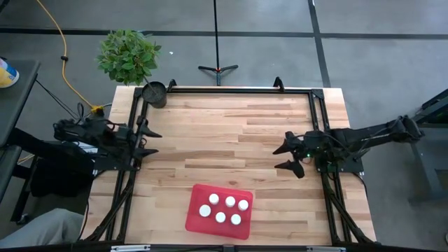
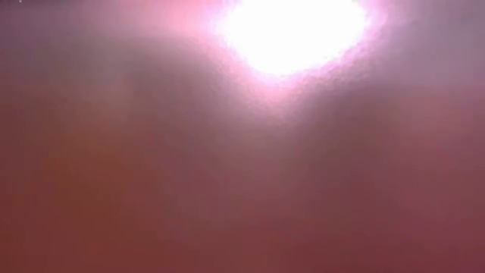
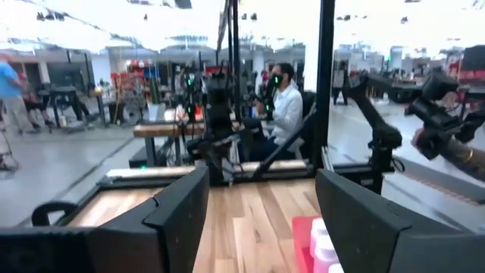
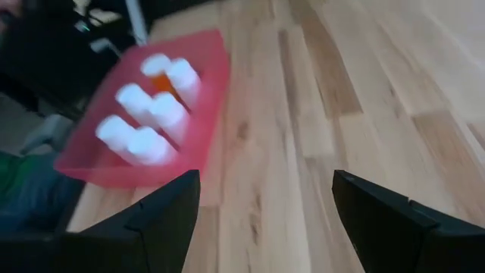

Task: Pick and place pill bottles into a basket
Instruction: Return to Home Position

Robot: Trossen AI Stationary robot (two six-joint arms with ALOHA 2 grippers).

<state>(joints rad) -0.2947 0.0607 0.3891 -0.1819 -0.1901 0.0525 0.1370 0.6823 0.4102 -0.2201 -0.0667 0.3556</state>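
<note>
The red basket (image 1: 192, 218) rests flat on the wooden table near its front edge. Several pill bottles (image 1: 221, 206) with white caps stand upright inside it; the right wrist view shows them (image 4: 148, 114) in the basket (image 4: 208, 91) too. My left gripper (image 1: 149, 142) is open at the table's left edge, pointing level across the table, empty. My right gripper (image 1: 289, 157) is open at the right edge, tilted down over bare wood, empty. The low view shows only a red glare.
A small dark round pot (image 1: 155, 93) stands at the table's far left corner with a green plant (image 1: 127, 54) in it. A black frame (image 1: 231, 89) runs along the table's edges. Bare wood lies between the two grippers. People are in the room beyond the table.
</note>
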